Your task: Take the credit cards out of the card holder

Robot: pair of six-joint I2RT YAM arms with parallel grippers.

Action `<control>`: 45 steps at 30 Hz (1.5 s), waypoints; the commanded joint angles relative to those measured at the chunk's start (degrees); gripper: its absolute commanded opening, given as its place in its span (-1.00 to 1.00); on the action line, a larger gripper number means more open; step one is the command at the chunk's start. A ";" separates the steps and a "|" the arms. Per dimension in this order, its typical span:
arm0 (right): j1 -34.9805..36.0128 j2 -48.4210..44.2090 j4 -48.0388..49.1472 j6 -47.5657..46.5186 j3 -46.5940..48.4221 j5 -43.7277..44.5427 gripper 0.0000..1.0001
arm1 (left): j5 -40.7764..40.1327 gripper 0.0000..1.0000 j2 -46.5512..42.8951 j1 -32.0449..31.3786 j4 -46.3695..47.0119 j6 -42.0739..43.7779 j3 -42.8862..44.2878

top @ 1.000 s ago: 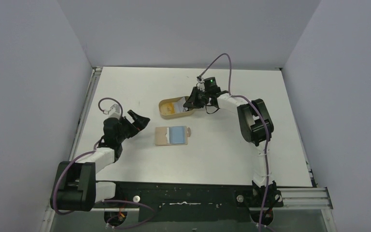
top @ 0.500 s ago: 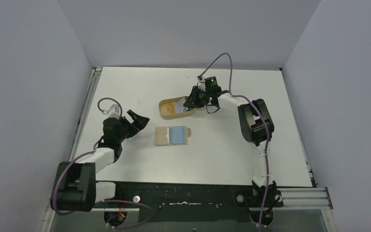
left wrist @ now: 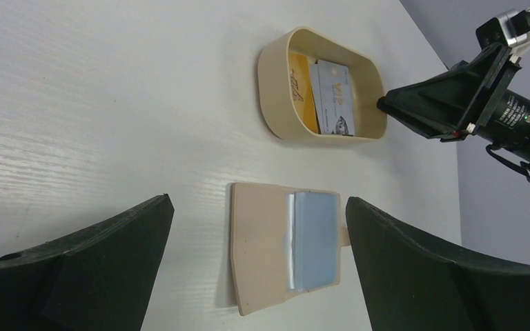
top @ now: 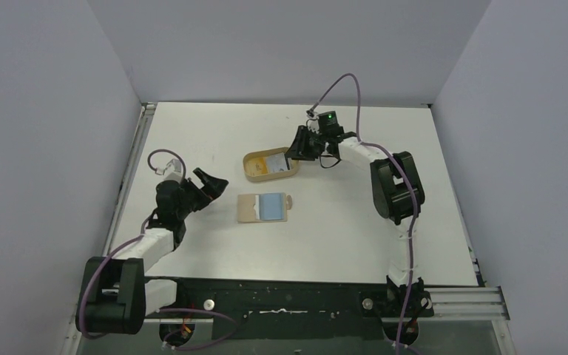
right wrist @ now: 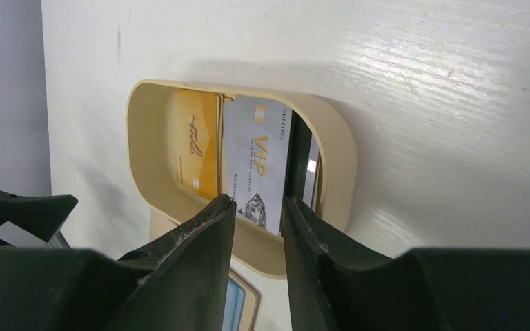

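Note:
The card holder (top: 264, 208) lies open and flat on the table, tan with a light blue inner panel; it also shows in the left wrist view (left wrist: 283, 248). Two credit cards lie in the oval tan tray (top: 250, 167): one yellow-orange (left wrist: 303, 89), one pale with "VIP" print (left wrist: 336, 96), also seen in the right wrist view (right wrist: 259, 155). My right gripper (top: 299, 145) hovers over the tray's right end, empty, jaws a narrow gap apart (right wrist: 257, 201). My left gripper (top: 211, 183) is wide open and empty, left of the card holder (left wrist: 257, 202).
A thin dark strip (right wrist: 307, 169) stands against the tray's wall beside the pale card; I cannot tell what it is. White table, grey walls on three sides, a metal rail along the left edge (top: 129, 170).
My right gripper has drawn back slightly up and to the right, still over the tray's end. The left arm has shifted slightly; the card holder has not moved.

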 commanded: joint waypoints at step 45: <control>-3.97 -49.42 -16.43 -4.69 -24.28 19.91 1.00 | -2.63 0.94 -13.65 2.19 -43.95 13.82 27.97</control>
